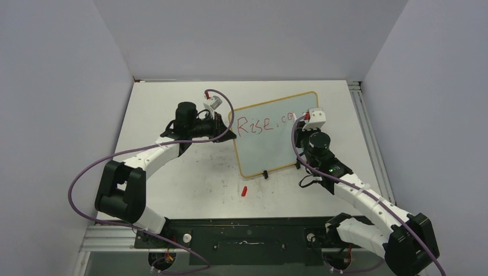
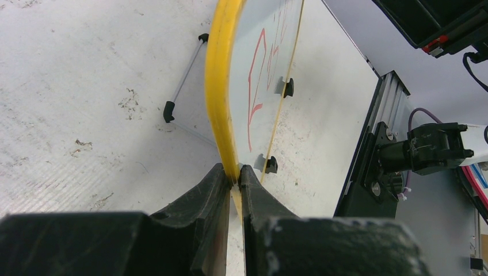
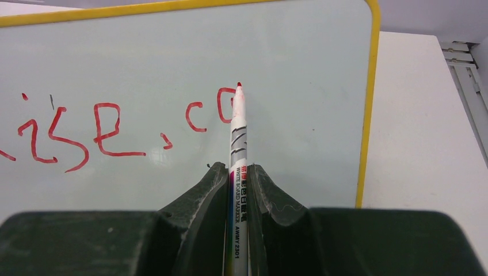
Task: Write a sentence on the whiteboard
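- The left gripper is reaching in from the left and pinching the board by its yellow frame, jaws nearly closed on the left edge.
- A thin stand leg with black ends is lying on the table just behind that edge; grey scuffs are showing on the tabletop around it.
- The board is sitting at the middle of the table between the two arms, its long axis running left to right and a little skewed, its writing face turning toward the arm bases.
- Two black feet are clipping its lower edge.
- Red lettering is running left to right along the upper part of the board and reading "Rise, co"; the rest of the surface is showing bare.
- A small red cap is lying on the table just in front of the board, apart from it.
- The marker is pointing away from the wrist at the board, its red tip sitting by the "o"; whether it is touching I cannot tell.
- Its barrel is reading "WHITE BOARD MARKER AWMY2301".
- The right gripper is clamping the marker, fingers narrow around the barrel.
- A metal rail is running along the table's right edge, well apart from the board.
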You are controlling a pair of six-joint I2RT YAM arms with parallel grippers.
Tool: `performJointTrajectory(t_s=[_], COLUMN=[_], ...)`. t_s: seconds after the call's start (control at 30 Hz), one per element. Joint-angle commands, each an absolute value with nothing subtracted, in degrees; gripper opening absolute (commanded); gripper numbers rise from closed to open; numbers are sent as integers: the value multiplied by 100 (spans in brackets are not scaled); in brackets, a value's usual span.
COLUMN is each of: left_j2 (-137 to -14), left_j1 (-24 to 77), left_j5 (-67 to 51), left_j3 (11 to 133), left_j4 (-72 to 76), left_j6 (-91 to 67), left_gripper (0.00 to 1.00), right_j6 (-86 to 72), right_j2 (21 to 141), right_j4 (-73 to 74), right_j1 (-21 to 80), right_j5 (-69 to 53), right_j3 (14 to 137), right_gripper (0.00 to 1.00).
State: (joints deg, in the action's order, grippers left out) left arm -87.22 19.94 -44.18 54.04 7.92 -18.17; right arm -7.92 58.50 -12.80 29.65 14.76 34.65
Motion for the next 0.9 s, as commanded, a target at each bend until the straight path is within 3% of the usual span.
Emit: performJointTrajectory(t_s=[0.0,0.87], left_j2=[-8539,-8499], left_j1=[2004,2004], left_j5=[-4460,-4460], left_j3=[5651,5665], left_j4=[870,861], left_j6=[-1674,-1670], left_gripper=[0,0], right_j6=[-679,-834], right_j2=[5826,6012], right_j4=[-1412,-1331], right_j1=[2928,2834], right_j5=[1655,1491], right_j3=[3678,3504], right_gripper=[5,5])
